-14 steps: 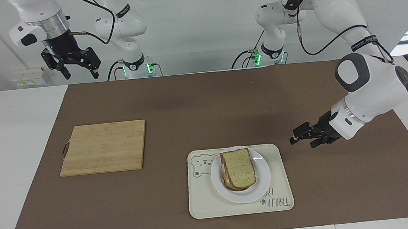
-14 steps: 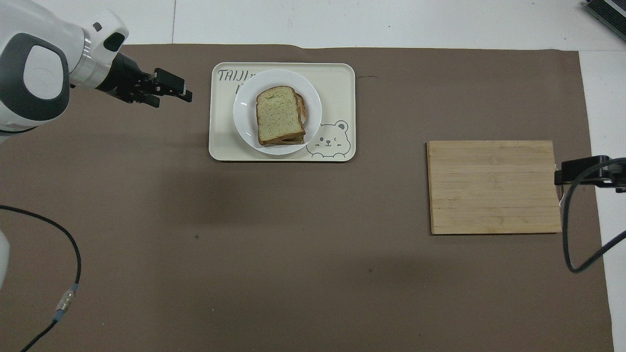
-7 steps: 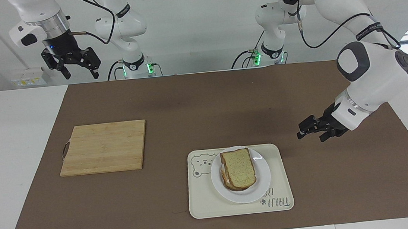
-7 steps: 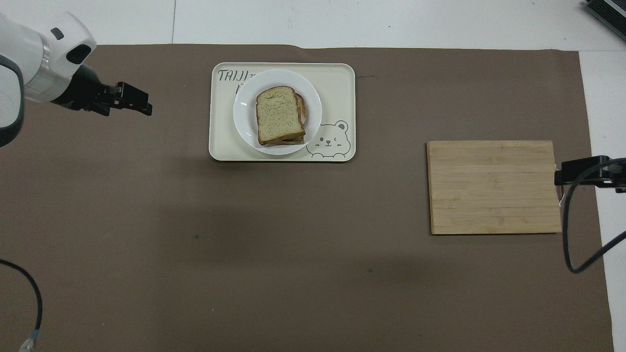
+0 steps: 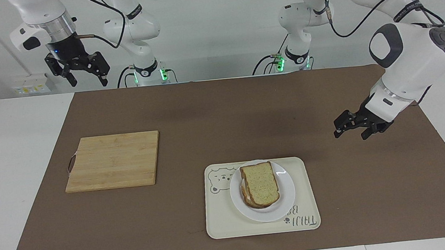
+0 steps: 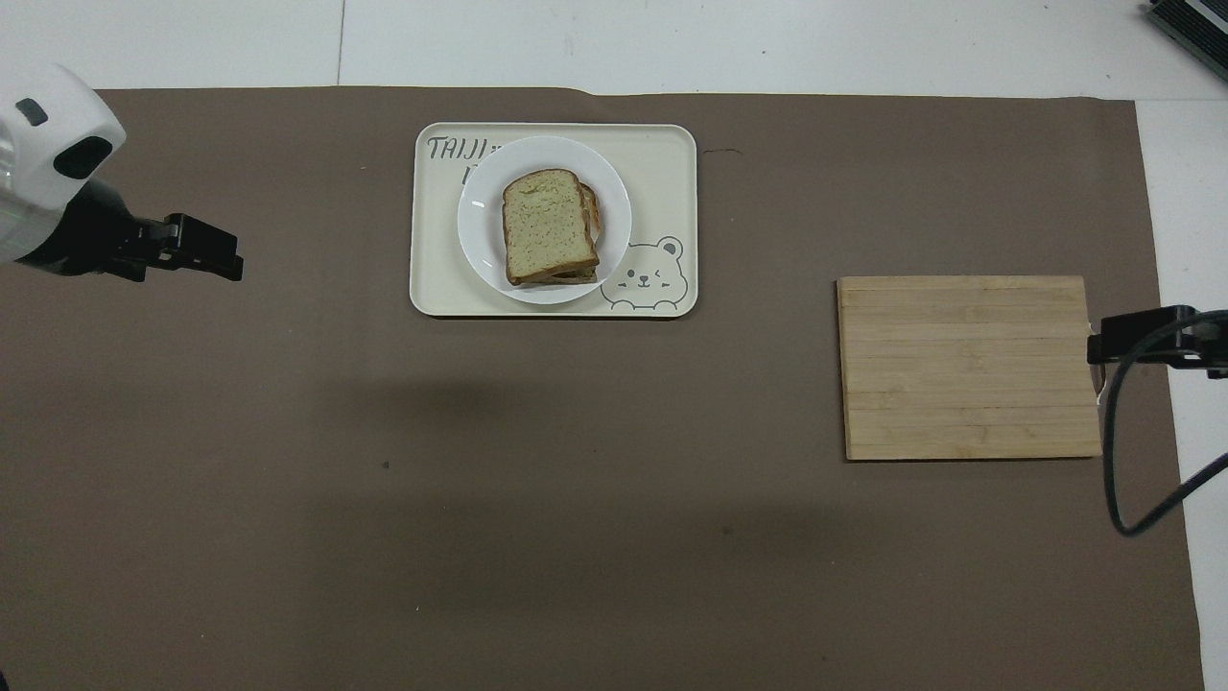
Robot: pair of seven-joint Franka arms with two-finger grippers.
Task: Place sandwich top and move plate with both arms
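Plainly, our risk is the loose stack: tilting the plate (image 5: pixel 262 190) as we lift it from the tray (image 5: pixel 260 197) could slide the sandwich top (image 5: pixel 260 183) off. Our left gripper (image 5: pixel 354 125) hangs empty over the mat, fingers apart; our right gripper (image 5: pixel 78 69) waits, raised and spread.

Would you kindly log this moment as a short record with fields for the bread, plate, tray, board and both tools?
top slice: on the sandwich, on the plate
plate: on the tray
tray: on the brown mat, farther from the robots than the board
board: bare, toward the right arm's end
left tool: over the mat beside the tray, holding nothing
right tool: open, raised, waiting
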